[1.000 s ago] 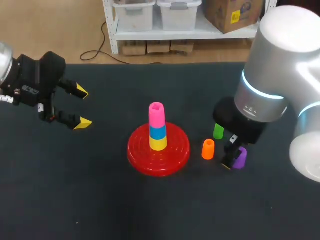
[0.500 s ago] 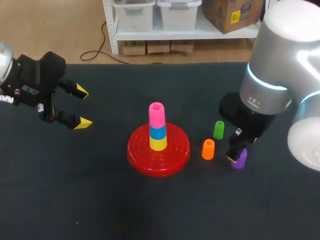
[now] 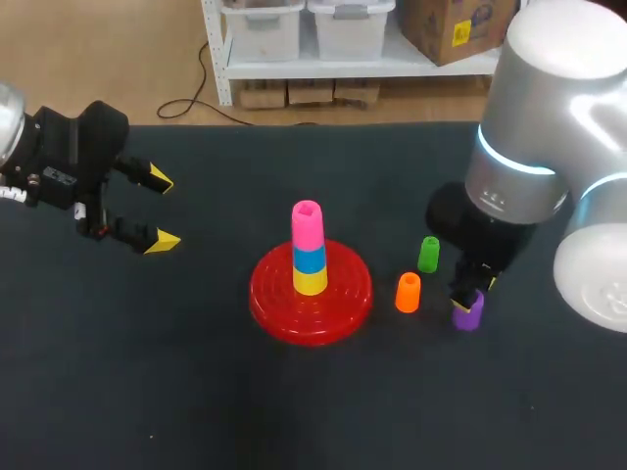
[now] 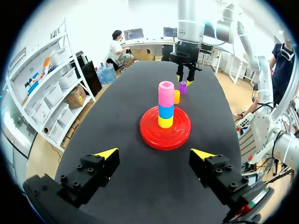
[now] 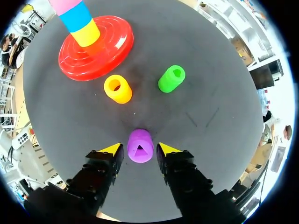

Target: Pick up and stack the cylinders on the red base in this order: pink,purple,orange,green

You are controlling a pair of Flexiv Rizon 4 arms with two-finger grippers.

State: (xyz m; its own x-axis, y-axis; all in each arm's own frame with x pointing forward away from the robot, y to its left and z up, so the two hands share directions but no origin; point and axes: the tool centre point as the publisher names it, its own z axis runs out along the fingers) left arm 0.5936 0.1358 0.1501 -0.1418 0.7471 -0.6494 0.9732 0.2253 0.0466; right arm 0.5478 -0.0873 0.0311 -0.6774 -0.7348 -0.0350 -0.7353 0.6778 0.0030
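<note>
The red base (image 3: 266,297) sits mid-table with a yellow, a blue and a pink cylinder (image 3: 307,224) stacked on its post. To its right stand the orange cylinder (image 3: 408,292), the green cylinder (image 3: 428,255) and the purple cylinder (image 3: 467,311). My right gripper (image 5: 139,149) is down over the purple cylinder (image 5: 140,145), its yellow tips close on either side with thin gaps still showing. My left gripper (image 3: 163,211) hangs open and empty at the far left, well away from the base (image 4: 180,135).
In the right wrist view the orange cylinder (image 5: 117,88) and green cylinder (image 5: 171,78) stand just ahead of the fingers, with the base (image 5: 110,44) beyond them. Dark table surface lies bare around the left gripper (image 4: 154,153).
My right gripper shifted slightly to the right and settled over the purple cylinder, and its fingers have narrowed around it. The left arm has not moved.
</note>
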